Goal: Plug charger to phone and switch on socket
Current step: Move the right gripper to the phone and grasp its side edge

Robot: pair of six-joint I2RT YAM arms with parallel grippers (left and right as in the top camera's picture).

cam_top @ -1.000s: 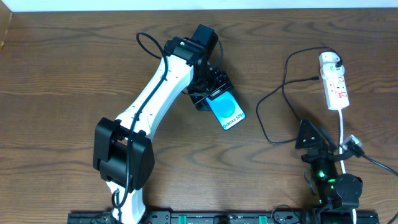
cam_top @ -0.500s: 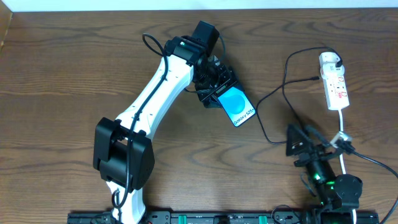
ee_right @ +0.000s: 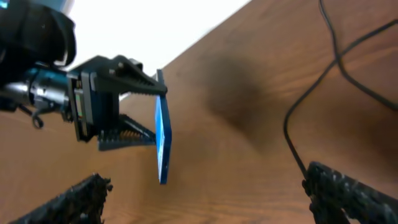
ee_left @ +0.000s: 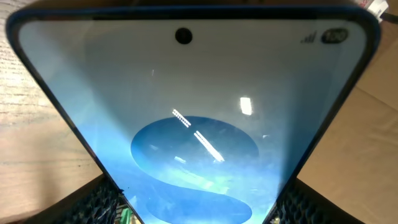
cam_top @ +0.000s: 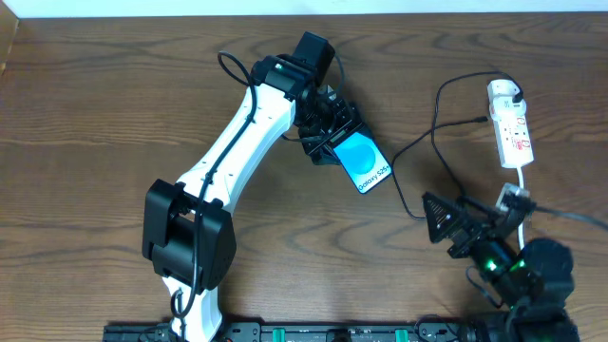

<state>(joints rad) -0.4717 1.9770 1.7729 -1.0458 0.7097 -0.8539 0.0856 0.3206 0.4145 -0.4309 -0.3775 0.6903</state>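
The phone (cam_top: 364,163), with its bright blue screen up, is held off the table by its top end in my left gripper (cam_top: 331,141), shut on it. In the left wrist view the phone (ee_left: 199,112) fills the frame between the black fingers (ee_left: 99,200). The right wrist view shows the phone (ee_right: 162,140) edge-on, hanging free. My right gripper (cam_top: 437,226) is open and empty, right of the phone and facing it. The charger (cam_top: 435,133) loops as a thin black cable, its tip (cam_top: 480,121) lying left of the white socket (cam_top: 513,128), with the white plug head (cam_top: 506,91) in the socket's far end.
The socket's white cord (cam_top: 524,195) runs down toward the right arm's base. A bend of the black cable (ee_right: 298,118) lies on the wood just beyond my right gripper's (ee_right: 211,199) right finger (ee_right: 348,193). A white wall edge borders the table's far side.
The left arm carried the phone a little right and up, then held still. The right gripper swung left and turned to face the phone, staying open.
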